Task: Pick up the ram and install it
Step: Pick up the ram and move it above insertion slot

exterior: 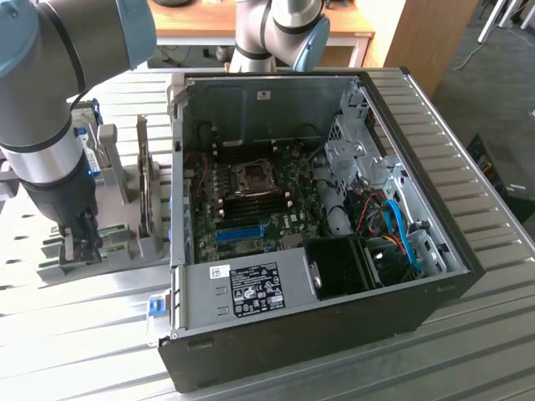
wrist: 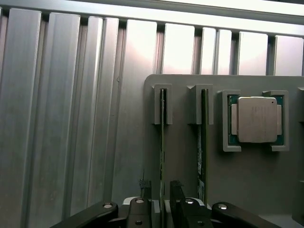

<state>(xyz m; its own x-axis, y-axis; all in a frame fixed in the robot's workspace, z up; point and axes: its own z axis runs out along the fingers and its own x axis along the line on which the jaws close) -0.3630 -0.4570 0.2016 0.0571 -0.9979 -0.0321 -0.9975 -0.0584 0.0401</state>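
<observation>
Black claw (wrist: 160,186) spread apart — its fingers flanking a thin green ram (wrist: 162,137), edge-on in a grey slotted holder (wrist: 247,180) — ribbed aluminium worktop (wrist: 71,118) beyond

No wording can be read anywhere. A black-and-white label (exterior: 257,288) and a small white sticker (exterior: 220,271) sit on the silver box (exterior: 201,307) at the computer case's (exterior: 334,338) near edge, their print too small. The processor (wrist: 256,119) lid's markings are too faint.

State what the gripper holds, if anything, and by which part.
Nothing held. The open gripper straddles the middle of the ram, which stands on edge in its holder.
</observation>
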